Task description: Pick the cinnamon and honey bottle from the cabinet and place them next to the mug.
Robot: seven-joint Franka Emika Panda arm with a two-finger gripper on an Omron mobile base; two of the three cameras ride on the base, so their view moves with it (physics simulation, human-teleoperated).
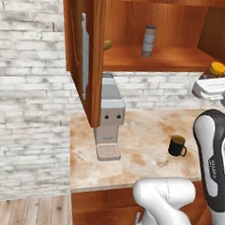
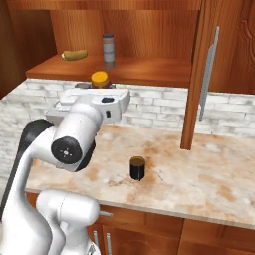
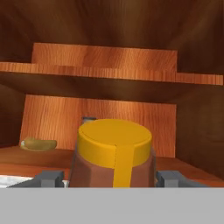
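Count: one slim grey dark-capped cylindrical jar [image 1: 148, 41], one amber-brown yellow-topped bottle [image 3: 114, 153], one small black mug [image 1: 177, 146], one yellow-green pickle-shaped item [image 2: 74, 55], one grey countertop machine [image 1: 110, 119].

honey bottle [image 3: 114, 154]: amber-brown, yellow cap and stripe
cinnamon [image 1: 148, 41]: grey, dark cap
cabinet [image 1: 163, 23]: reddish-brown wood grain
mug [image 2: 137, 168]: black, brown inside
worktop [image 2: 209, 179]: mottled beige, tan
shelf item [image 2: 74, 55]: yellowish, perhaps olive
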